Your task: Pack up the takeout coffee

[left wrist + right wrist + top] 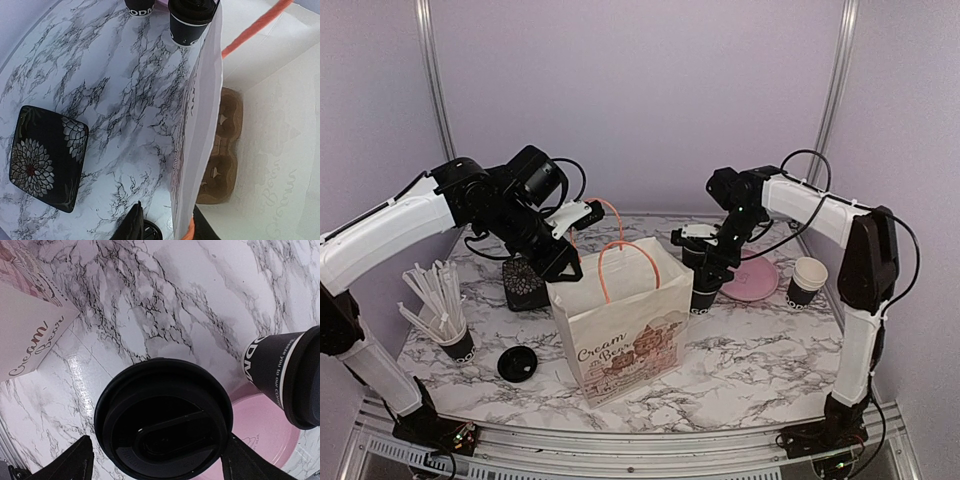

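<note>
Right wrist view: upright lidded cup (pixel 162 415) is straddled by the wide-open right claw (pixel 159 439), directly below it; bag (pixel 30 330) is left; left claw (pixel 167 224) state cannot be told.

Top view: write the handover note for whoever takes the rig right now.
Left gripper: open, astride the bag rim.
Right gripper: jaws wide around a lidded cup; grip unclear.
Open cup stands far right; loose lid lies front left.
Done: two cups lidded; carrier in bag, no cup seen in it.
Left: bag one lidded cup, then the other.
</note>
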Robot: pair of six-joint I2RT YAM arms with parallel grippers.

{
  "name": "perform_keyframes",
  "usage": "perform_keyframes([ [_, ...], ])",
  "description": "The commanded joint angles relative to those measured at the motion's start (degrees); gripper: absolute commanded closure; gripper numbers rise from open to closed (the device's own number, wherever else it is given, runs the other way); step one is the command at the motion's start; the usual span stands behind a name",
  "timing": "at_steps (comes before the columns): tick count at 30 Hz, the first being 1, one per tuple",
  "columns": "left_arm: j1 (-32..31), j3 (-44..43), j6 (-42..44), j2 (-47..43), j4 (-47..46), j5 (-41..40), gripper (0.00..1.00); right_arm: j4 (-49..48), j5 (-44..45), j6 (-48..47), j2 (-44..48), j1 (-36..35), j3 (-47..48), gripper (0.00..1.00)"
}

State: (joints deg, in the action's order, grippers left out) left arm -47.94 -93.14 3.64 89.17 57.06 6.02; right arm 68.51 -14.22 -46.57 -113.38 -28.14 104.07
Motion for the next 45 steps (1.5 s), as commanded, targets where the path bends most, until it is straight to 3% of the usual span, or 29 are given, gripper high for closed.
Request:
perform_keyframes([
  [1,0.04,0.15,-0.12,0.48,1.27,0.97,0.69,1.55,2.16,-0.20,-0.77,-1.48,1.93,0.15],
  [10,0.04,0.77,-0.21,0.56,1.15,1.46,0.69,1.89,4.67,-0.75,-1.51,-3.64,2.50,0.13],
  [22,0.04,-0.31,0.05,1.30,0.48,1.64,0.70,4.86,4.68,-1.03,-1.78,-4.64,4.39,0.30],
  [32,0.04,-8.03,1.82,7.52,-1.77,3.01,0.83,2.47,0.20,-1.00,11.87,-4.59,-0.92,0.35],
  [39,0.04,-14.00,3.58,10.94,-2.10,3.99,0.99,-0.84,-0.02,0.99,20.10,-4.55,-0.14,0.36],
  [45,-0.06,-17.55,4.43,11.66,-2.58,3.22,1.00,-4.33,-0.52,1.33,26.97,-4.55,3.97,0.37],
])
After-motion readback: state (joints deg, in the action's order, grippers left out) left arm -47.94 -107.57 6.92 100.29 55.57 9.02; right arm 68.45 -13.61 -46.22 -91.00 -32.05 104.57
